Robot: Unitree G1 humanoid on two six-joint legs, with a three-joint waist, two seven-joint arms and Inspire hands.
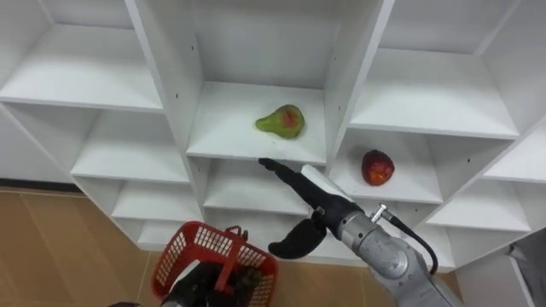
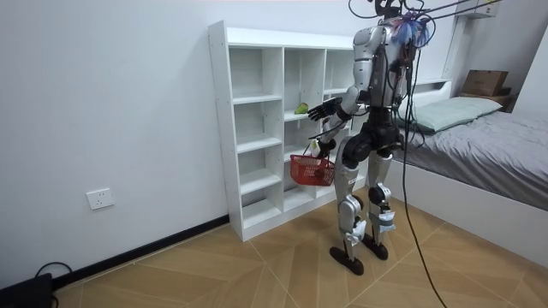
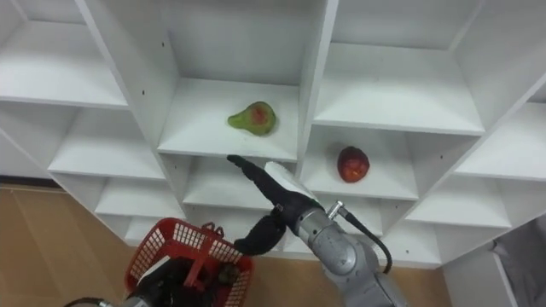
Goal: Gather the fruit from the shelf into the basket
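Note:
A green pear with a red blush [image 1: 282, 121] lies on a middle shelf of the white closet [image 1: 256, 149]. A red apple [image 1: 377, 167] sits one compartment to the right and a little lower. My right hand [image 1: 314, 198] is open, its dark fingers stretched out to the front edge of the pear's shelf, just below and short of the pear. A red mesh basket [image 1: 205, 249] hangs low on the left, with my left hand [image 1: 194, 288] shut on its handle. Something dark lies inside the basket. In the room view I stand upright facing the closet [image 2: 257, 128].
The other shelf compartments [image 1: 94, 77] around the fruit are bare. Upright white dividers [image 1: 175, 77] flank the pear's compartment. Wooden floor [image 1: 60, 256] lies below. A bed [image 2: 479, 128] stands behind me at the room view's right.

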